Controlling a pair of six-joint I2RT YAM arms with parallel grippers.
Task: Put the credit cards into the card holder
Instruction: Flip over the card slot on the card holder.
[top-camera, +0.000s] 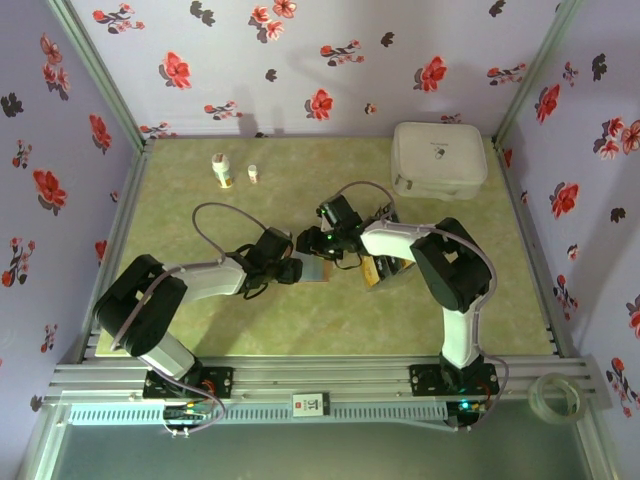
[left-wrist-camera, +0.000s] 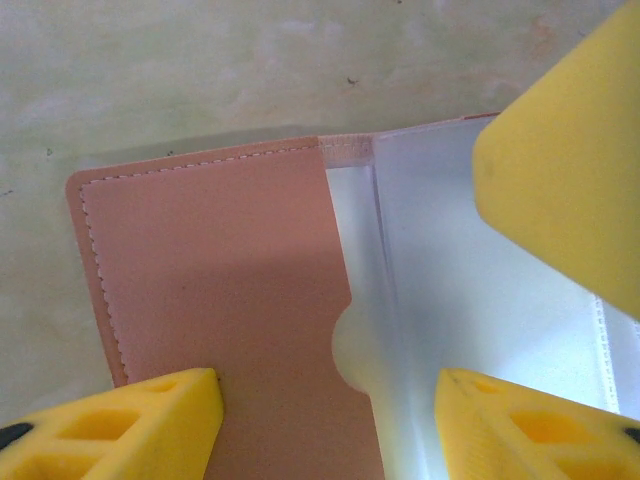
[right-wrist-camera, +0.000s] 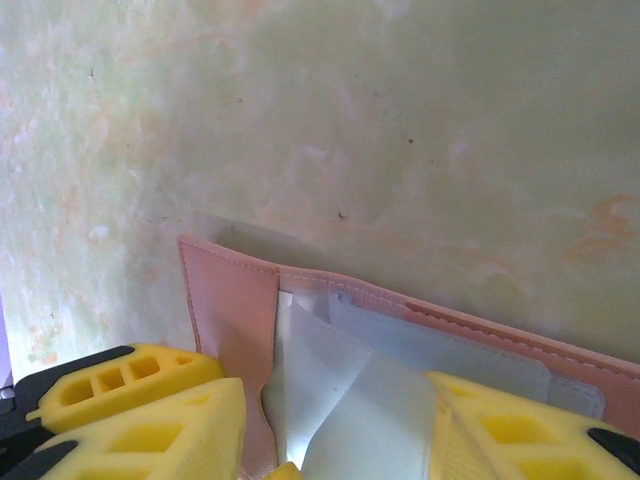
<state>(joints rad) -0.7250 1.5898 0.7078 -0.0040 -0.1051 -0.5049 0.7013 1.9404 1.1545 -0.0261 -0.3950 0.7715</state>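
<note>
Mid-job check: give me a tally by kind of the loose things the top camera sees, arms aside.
Card holder: 1
Card pile: 1, partly under the right arm, so single cards cannot be counted
Small bottles: 2
White case: 1
Tape roll: 1, off the mat, on the near right
Total: 6

I see the card holder (left-wrist-camera: 220, 290) lying open and flat on the surface (top-camera: 300, 330), reddish-brown with clear pale sleeves; orange-tan credit cards (top-camera: 377, 271) lie near its right.

My left arm (top-camera: 205, 280) and right arm (top-camera: 400, 240) are black with white links and grey cables (top-camera: 215, 206); my fingers (left-wrist-camera: 130, 430) are yellow, hollowed.
</note>
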